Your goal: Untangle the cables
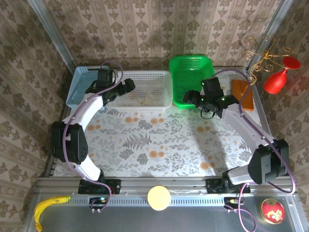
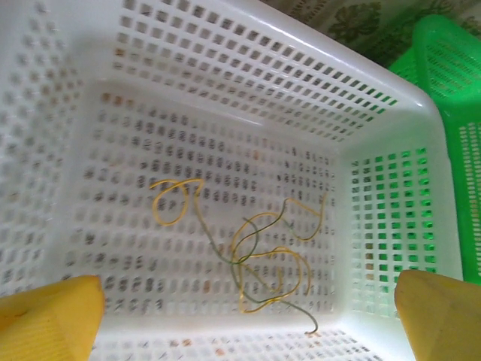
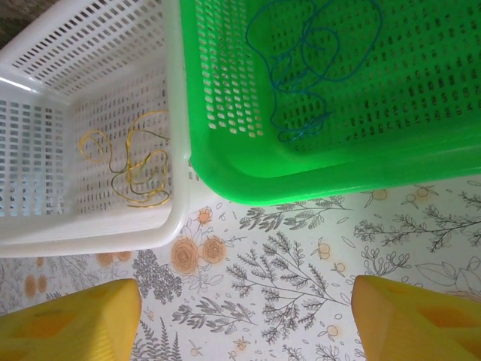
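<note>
**Cable position.** The cables (image 2: 252, 259) lie loose on the floor of the white basket (image 1: 154, 73). They form a small clump of thin loops, one yellowish strand and one dark greyish strand, crossing each other near the middle. One yellow loop lies off to the side.

**Left gripper.** The left gripper (image 1: 126, 87) hovers above the left end of the white basket. Its jaws are spread wide. In the left wrist view, its yellow fingers (image 2: 49, 320) sit at the two lower corners with nothing between them. The cables lie below and ahead of the fingers, apart from them.

**Right gripper.** The right gripper (image 1: 189, 96) is at the near wall of the green basket (image 1: 176, 99), above the surface. Its jaws are also apart and empty. The cables are off to its left, inside the white basket. A thin blue cord (image 3: 297, 134) lies in the green basket.

**Surface.** The surface (image 1: 145, 140) carries a pale cloth with a fern and flower print. A blue basket (image 1: 77, 87), the white basket and the green basket stand in a row along the far edge. An orange block (image 1: 241, 92) lies right of the green basket.

**Room.** Damask-patterned walls (image 1: 145, 29) enclose the cell. A gold curly wire stand (image 1: 263, 53) holds a red glass (image 1: 275, 82) at the far right. A banana (image 1: 48, 205) lies on the metal ledge beside the arm bases.
</note>
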